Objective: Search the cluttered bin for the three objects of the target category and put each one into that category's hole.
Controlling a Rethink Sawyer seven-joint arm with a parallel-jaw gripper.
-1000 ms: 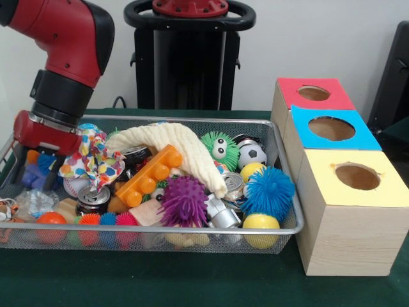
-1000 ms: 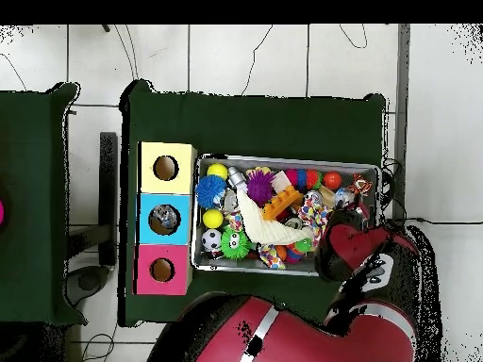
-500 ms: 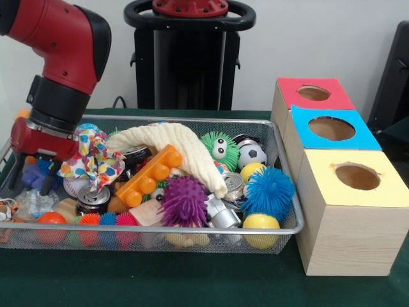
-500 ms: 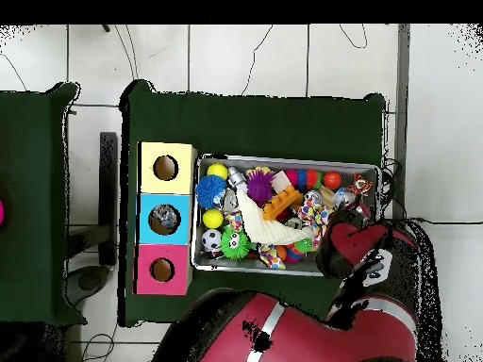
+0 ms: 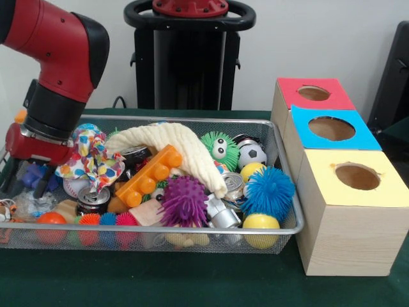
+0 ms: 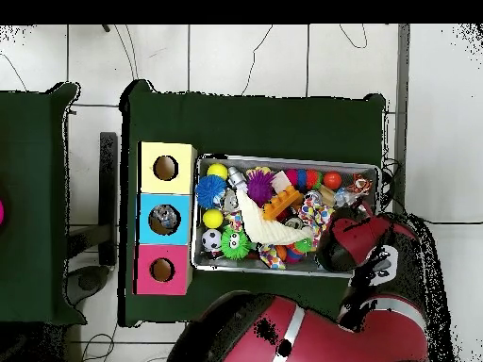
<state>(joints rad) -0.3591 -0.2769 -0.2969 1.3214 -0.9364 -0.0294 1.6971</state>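
bin [image 5: 281,225]: silvery wire mesh with a smooth metal rim
table cover [image 5: 192,281]: matt dark green cloth
boxes [image 5: 345,236]: pale bare wood, tops faced with matt red, blue and yellow paper
arm [image 5: 64,38]: glossy red shell, matt black joints
cream cloth [image 5: 172,144]: soft, nubbly knit
orange brick [image 5: 150,174]: smooth plastic
purple ball [image 5: 184,201]: rubbery spikes
cans [image 5: 93,198]: shiny metal

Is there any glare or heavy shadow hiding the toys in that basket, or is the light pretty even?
Front view: the light is even, with only small glints on the silver can and the wire bin's rim, and a soft shadow beside the wooden boxes. Overhead view: no glare; the red arm itself hides the bin's right end.
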